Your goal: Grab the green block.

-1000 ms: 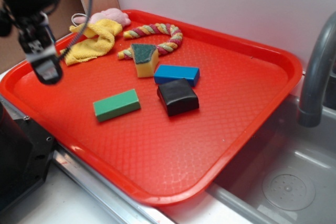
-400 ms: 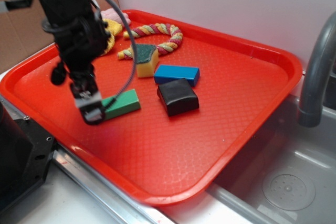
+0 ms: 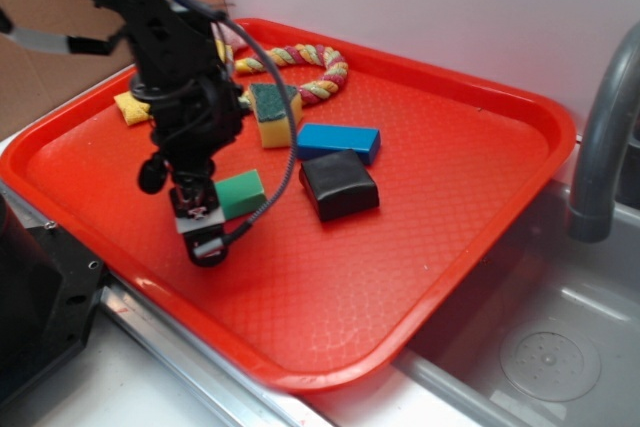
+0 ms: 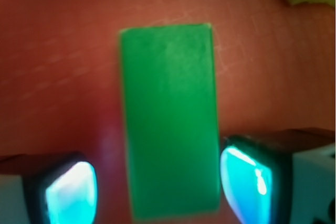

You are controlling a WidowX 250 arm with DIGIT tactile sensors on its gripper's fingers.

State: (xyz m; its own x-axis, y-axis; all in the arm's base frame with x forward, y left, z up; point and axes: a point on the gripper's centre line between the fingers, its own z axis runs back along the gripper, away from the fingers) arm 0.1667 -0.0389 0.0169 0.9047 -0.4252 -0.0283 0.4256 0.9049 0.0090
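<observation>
The gripper (image 4: 160, 184) hangs low over the red tray (image 3: 440, 237), its jaws spread wide and straddling the near end of the green block (image 4: 169, 119). The right pad (image 4: 244, 179) sits just beside the block's edge, seemingly touching or nearly so; the left pad (image 4: 71, 190) stands apart from it. Nothing is clamped. The block lies flat on the tray, running lengthwise away from the fingers. In the exterior view, the gripper (image 3: 205, 237) covers the green block's (image 3: 243, 193) left part. Beyond it lie a sponge (image 3: 275, 114), a blue block (image 3: 338, 141) and a black block (image 3: 339, 185).
</observation>
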